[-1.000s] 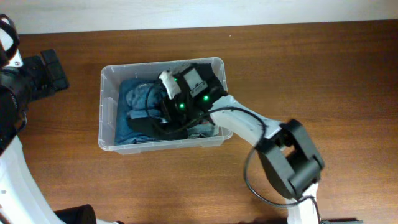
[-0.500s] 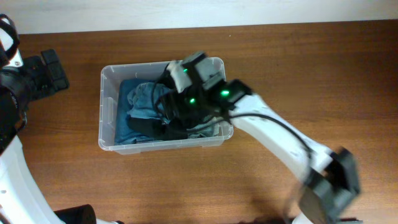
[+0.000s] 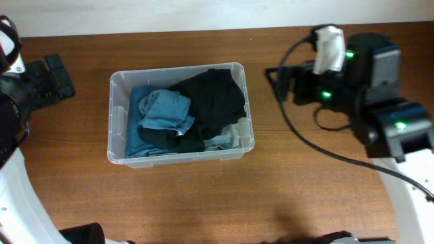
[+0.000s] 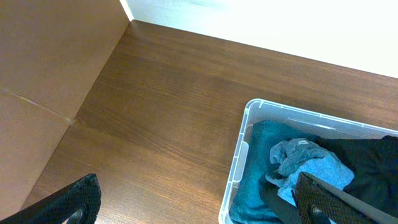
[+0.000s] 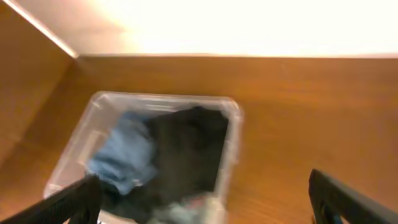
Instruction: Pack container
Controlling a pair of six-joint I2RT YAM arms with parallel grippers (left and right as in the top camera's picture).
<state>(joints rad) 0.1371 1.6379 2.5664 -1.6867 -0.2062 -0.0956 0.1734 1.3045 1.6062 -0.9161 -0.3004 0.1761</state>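
The large rectangular clear plastic storage container (image 3: 112,122) stands on the brown wooden table (image 3: 203,203), left of centre in the overhead view, with its long sides running left to right. Inside it a crumpled black garment (image 3: 215,102) fills the right half and lies inside the far rim, a bunched light blue cloth (image 3: 165,112) sits beside it on the left, a flat teal towel (image 3: 134,141) lies beneath both, and a small pale cloth (image 3: 228,139) shows at the near right corner. The left gripper (image 4: 196,193) hangs over bare table to the left of the container, its dark fingers (image 4: 78,199) spread as wide as they go, with nothing between them. The right gripper (image 5: 204,183) is raised well to the right of the container and faces it, and its fingers (image 5: 74,199) are also fully spread and empty
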